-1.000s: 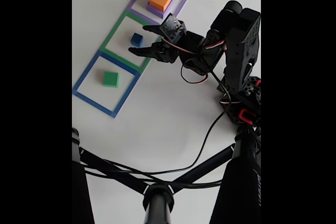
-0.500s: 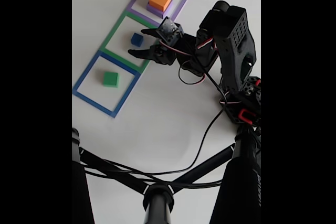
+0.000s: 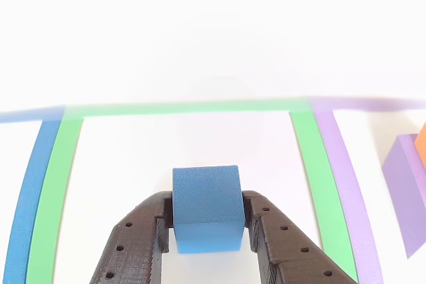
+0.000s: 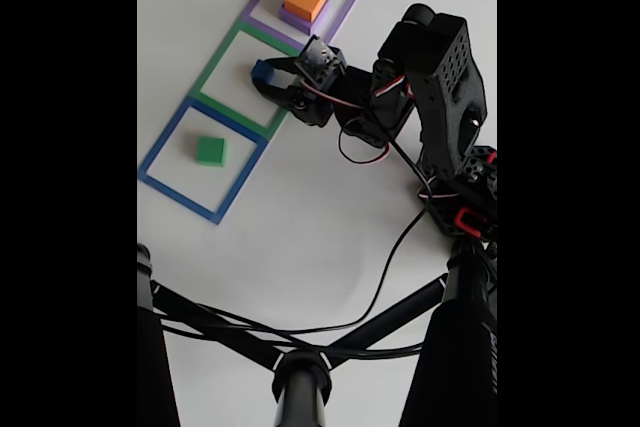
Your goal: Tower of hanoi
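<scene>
So the surface is a plain white table (image 4: pixel 330 217), pretty washed out up close. 3 flat square outlines sit on it in a diagonal row in the fixed view, edges touching: a blue outline (image 4: pixel 160 137) lowest left, a green outline (image 4: pixel 218 59) in the middle, a purple outline (image 4: pixel 345 2) at the top. In the other view the green outline (image 3: pixel 303 144) frames the middle of the shot, with the blue one (image 3: pixel 33 184) running along its left edge and the purple one (image 3: pixel 346 184) along its right. At the bottom of the fixed view there's a black stand (image 4: pixel 300 382) with dark bars branching out, plus a thin black cable (image 4: pixel 385 272) curving across the table.
</scene>
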